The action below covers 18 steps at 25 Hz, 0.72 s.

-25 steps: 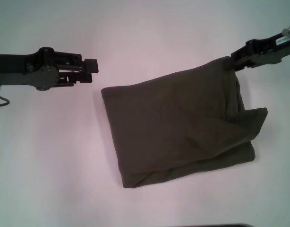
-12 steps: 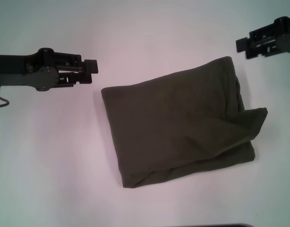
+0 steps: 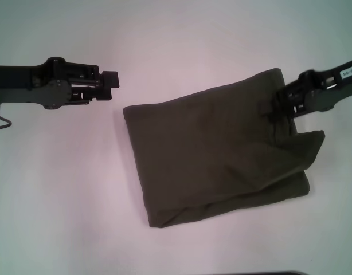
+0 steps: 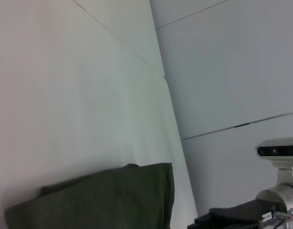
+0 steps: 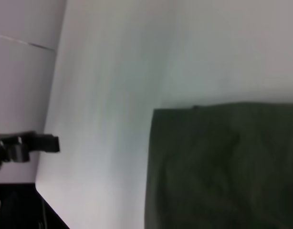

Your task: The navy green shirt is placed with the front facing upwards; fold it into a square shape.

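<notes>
The right gripper pinches the folded shirt at its two-o'clock edge, while the left gripper, fingers partly open, hovers at ten o'clock.

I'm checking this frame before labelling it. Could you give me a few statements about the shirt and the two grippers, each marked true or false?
1. The navy green shirt lies folded into a compact, roughly four-sided bundle on the white table. True.
2. The left gripper rests on the shirt. False: it is beside the shirt, apart from the fabric.
3. The right gripper is at the shirt's far right corner, over the fabric. True.
4. The shirt's chest lettering faces up in plain sight. False: only plain olive fabric shows.
5. A flap of cloth sticks out past the bundle on the robot's right. True.
</notes>
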### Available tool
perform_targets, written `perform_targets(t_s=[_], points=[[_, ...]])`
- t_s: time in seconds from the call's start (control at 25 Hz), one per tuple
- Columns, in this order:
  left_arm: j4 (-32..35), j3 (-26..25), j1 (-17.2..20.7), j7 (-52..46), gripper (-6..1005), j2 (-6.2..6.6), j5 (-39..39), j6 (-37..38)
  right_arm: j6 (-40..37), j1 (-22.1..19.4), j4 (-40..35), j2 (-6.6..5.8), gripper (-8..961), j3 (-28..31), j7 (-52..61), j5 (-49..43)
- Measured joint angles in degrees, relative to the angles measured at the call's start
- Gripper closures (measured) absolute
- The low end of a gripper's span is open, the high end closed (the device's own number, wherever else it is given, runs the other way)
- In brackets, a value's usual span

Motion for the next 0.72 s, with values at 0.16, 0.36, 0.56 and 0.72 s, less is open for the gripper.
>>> perform_targets(t_s=[0.16,0.36,0.56,0.72], points=[[0.0,-0.03,0.14,0.0,555,0.0,-0.06,-0.02,0.04,0.27,0.03,-0.14,509,-2.75,1.34,-0.5],[0.0,-0.19,0.3,0.0,556,0.06,-0.06,-0.15,-1.41,0.2,0.03,-0.1,508,-3.18,2.05,-2.7],[0.0,-0.23,0.35,0.0,556,0.09,-0.04,-0.33,-3.94,-0.26,-0.45,-0.45,508,-2.83,2.37,-3.93],[0.0,-0.2,0.35,0.0,556,0.09,-0.02,-0.5,-4.69,-0.69,-0.42,-0.62,508,-3.15,2.98,-5.38]])
